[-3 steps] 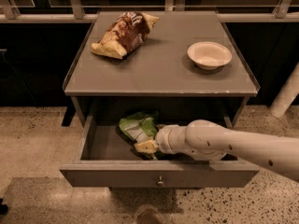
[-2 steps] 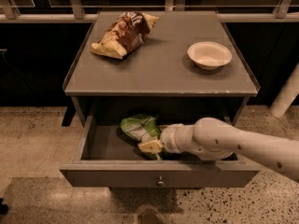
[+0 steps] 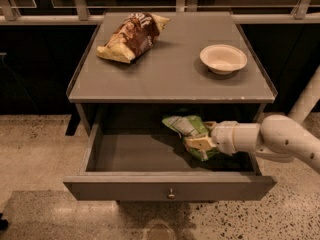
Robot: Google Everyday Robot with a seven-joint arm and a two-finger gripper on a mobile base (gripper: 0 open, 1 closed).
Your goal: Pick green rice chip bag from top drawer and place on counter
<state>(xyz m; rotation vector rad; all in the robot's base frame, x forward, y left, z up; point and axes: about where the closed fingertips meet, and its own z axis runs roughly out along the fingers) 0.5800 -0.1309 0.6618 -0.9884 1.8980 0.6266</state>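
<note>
The green rice chip bag (image 3: 186, 129) is crinkly light green with a white panel. It hangs inside the open top drawer (image 3: 120, 188), right of centre, with its lower end at my gripper. My gripper (image 3: 199, 144) comes in from the right on a white arm and is shut on the bag's lower part, holding it above the drawer floor. The counter (image 3: 170, 74) is the flat grey top directly above the drawer.
A brown-and-yellow chip bag (image 3: 131, 36) lies at the counter's back left. A white bowl (image 3: 223, 59) stands at its right. The drawer's knob (image 3: 171, 194) is centred on the front panel. A white post (image 3: 307, 101) stands at the right, and a railing runs behind.
My gripper has moved right and slightly up inside the drawer, and the green bag has come with it, off the drawer floor.
</note>
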